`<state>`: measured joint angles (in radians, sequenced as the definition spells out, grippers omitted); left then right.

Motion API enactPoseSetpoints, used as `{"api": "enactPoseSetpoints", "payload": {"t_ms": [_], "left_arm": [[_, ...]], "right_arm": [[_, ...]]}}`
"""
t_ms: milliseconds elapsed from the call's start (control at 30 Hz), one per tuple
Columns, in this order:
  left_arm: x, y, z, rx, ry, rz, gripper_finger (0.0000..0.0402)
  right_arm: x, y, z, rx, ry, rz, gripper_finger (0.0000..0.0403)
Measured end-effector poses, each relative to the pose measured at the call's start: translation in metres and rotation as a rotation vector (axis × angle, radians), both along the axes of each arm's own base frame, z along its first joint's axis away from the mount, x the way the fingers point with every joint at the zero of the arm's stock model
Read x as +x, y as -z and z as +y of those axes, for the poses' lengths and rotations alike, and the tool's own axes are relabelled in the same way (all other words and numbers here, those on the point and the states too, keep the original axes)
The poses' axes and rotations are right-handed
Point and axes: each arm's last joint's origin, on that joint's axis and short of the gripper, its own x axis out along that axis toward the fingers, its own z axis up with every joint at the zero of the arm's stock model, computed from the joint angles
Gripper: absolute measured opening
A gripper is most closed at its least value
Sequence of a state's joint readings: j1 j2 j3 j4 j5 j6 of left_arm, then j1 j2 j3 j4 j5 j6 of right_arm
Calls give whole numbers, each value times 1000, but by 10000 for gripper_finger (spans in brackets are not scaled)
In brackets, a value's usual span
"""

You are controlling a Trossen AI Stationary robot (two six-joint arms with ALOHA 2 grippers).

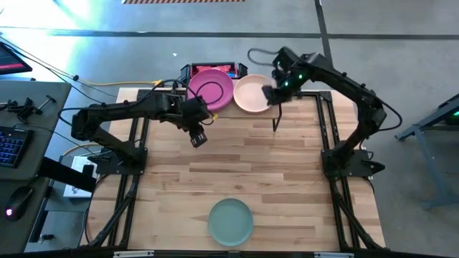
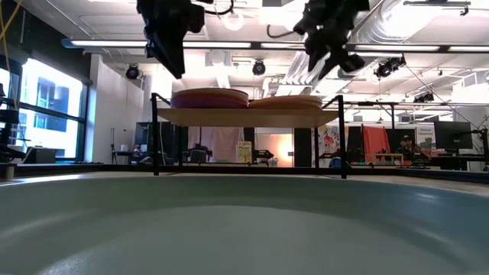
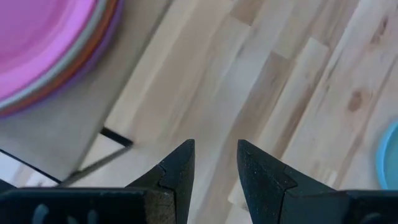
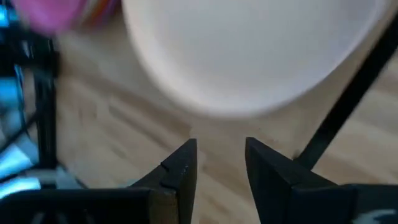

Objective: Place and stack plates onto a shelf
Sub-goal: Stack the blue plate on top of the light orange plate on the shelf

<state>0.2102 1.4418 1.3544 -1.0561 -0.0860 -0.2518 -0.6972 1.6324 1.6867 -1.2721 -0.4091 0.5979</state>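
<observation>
Hovering slightly open and empty, the right end effector (image 1: 276, 97) sits beside the shelved cream plate (image 1: 252, 93).

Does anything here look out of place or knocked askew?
Only the teal plate, alone at the table's near edge, far from the two neat stacks on the shelf. Both claws hang empty.

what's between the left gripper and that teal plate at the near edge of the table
Nothing visible. In the high view only bare tabletop lies between the left gripper, open and empty near the shelf, and the teal plate. The right gripper is over by the peach stack, off that path.
</observation>
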Motion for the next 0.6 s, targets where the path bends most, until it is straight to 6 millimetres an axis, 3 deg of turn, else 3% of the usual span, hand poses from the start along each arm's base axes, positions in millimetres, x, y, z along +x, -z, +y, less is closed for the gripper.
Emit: {"api": "enactPoseSetpoints", "payload": {"t_ms": [300, 600], "left_arm": [[-10, 5, -21, -46, 9, 139, 110], [-17, 7, -52, -69, 44, 236, 110]], "right_arm": [[38, 0, 84, -12, -293, 66, 114], [58, 1, 164, -141, -330, 155, 114]]}}
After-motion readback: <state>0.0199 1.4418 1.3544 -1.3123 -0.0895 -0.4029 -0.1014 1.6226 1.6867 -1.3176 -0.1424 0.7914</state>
